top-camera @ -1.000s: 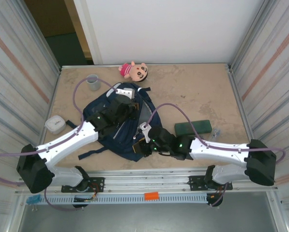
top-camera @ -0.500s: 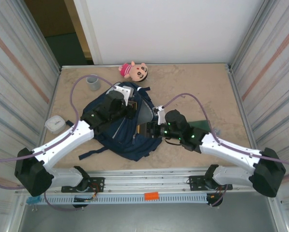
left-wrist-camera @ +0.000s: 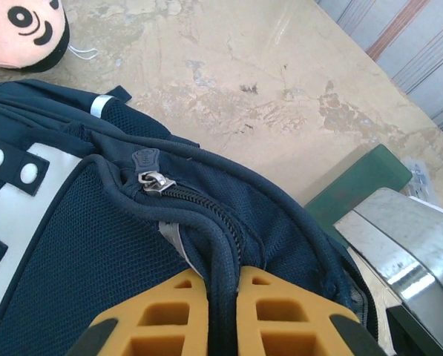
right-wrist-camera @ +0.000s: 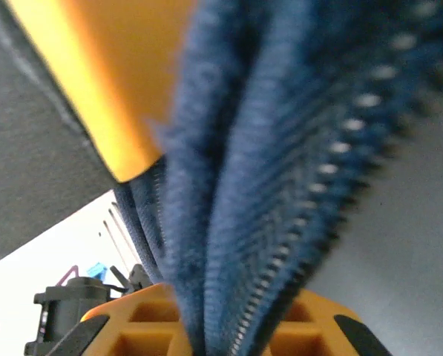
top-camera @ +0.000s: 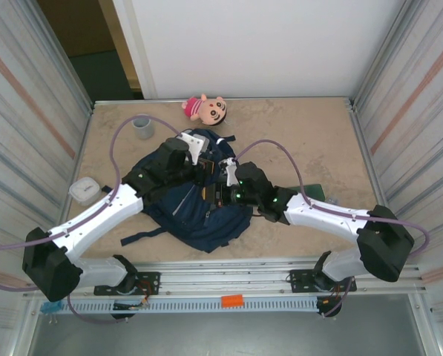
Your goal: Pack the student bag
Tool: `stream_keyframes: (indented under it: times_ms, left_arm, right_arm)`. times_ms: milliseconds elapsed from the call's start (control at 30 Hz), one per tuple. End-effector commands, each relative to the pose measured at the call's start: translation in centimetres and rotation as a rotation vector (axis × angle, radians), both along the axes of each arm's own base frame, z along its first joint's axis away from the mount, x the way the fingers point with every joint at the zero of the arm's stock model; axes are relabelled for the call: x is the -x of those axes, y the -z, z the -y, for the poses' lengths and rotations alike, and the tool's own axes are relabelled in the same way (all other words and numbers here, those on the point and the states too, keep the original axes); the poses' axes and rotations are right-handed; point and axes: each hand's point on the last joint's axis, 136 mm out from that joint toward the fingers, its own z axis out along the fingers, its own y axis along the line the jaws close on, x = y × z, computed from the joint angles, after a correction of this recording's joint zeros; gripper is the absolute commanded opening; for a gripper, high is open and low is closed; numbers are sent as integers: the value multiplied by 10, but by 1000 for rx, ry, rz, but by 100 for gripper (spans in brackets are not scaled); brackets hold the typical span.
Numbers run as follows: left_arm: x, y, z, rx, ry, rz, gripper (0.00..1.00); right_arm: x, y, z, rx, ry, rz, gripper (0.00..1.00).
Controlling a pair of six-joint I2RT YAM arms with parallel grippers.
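Fabric of the student bag [top-camera: 195, 204], lying mid-bench between both arms, is clamped in both pairs of jaws — left jaws on its zipper rim [left-wrist-camera: 206, 215], right jaws on the toothed edge [right-wrist-camera: 317, 193] just beside — probably for pulling apart.

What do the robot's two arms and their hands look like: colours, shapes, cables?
The left arm and right arm have white shells, black joints and black bases. A lilac cable loops along each. The left hand and right hand have orange-yellow finger pads with hollow cells.
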Motion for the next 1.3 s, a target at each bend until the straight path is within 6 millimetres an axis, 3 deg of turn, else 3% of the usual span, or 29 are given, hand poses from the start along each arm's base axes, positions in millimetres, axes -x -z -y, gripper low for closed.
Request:
stream_keyframes:
  times_ms: [0,100,300,467,733,900,1067,1267]
  left_arm:
    - [2,-53,9,104,43,103,0]
    - [4,-53,5,111,27,90,8]
    - [11,-48,-15,107,-50,71,37]
    - [30,-48,-36,123,-102,8,51]
    - [80,-20,-61,246,-182,-165,53]
    - [112,7,-66,215,-180,-231,53]
    - [141,43,-59,153,-158,-320,52]
    - [157,69,-37,115,-97,-351,52]
  right_arm:
    - [-9,-21,-4,-49,19,39,5]
    - [-11,-21,-1,-45,45,48,1]
    - [-12,-25,1,-39,80,71,0]
    - [-14,-28,1,-33,116,87,0]
    - [-18,-27,-1,-31,150,91,0]
    - [-23,-25,3,-16,185,87,0]
    - [-25,-28,4,-14,192,91,0]
    - [-25,-28,4,-4,182,85,0]
